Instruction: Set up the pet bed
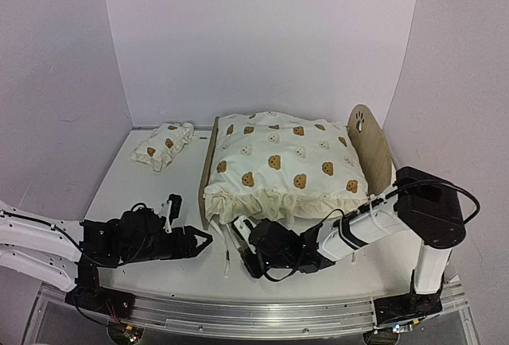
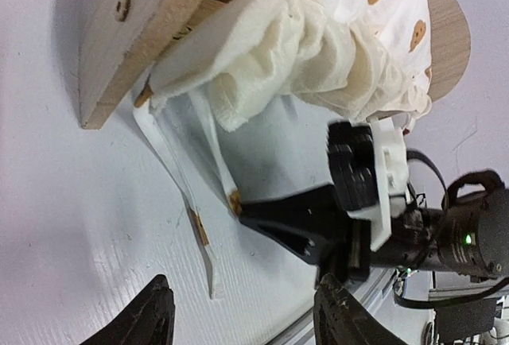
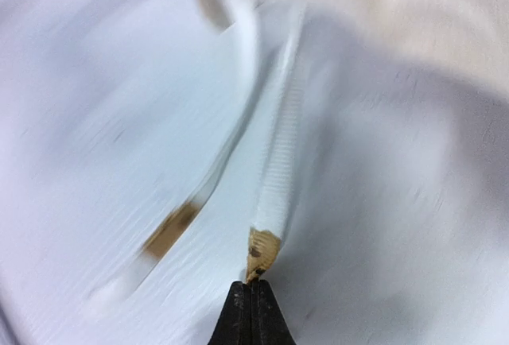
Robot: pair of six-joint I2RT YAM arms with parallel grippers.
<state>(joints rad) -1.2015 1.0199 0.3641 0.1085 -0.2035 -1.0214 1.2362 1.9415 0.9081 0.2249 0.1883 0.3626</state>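
Note:
The pet bed [image 1: 372,142] is a light plywood frame at the back of the table, with its near end board [image 2: 127,51] close in the left wrist view. A cream bear-print cushion [image 1: 282,166] lies on it, and its white ties [image 1: 231,242] trail onto the table. My right gripper [image 3: 251,293] is shut on the tan tip of one tie [image 3: 278,170]. The top view shows this gripper [image 1: 238,251] low at the bed's front left corner. My left gripper [image 1: 203,239] stands open just to the left, its fingers [image 2: 151,317] empty. A second tie [image 2: 199,226] lies loose between them.
A small matching bear-print pillow [image 1: 163,145] lies at the back left of the white table [image 1: 119,186]. White walls close in the back and both sides. The right arm's black fingers [image 2: 294,222] reach across the left wrist view.

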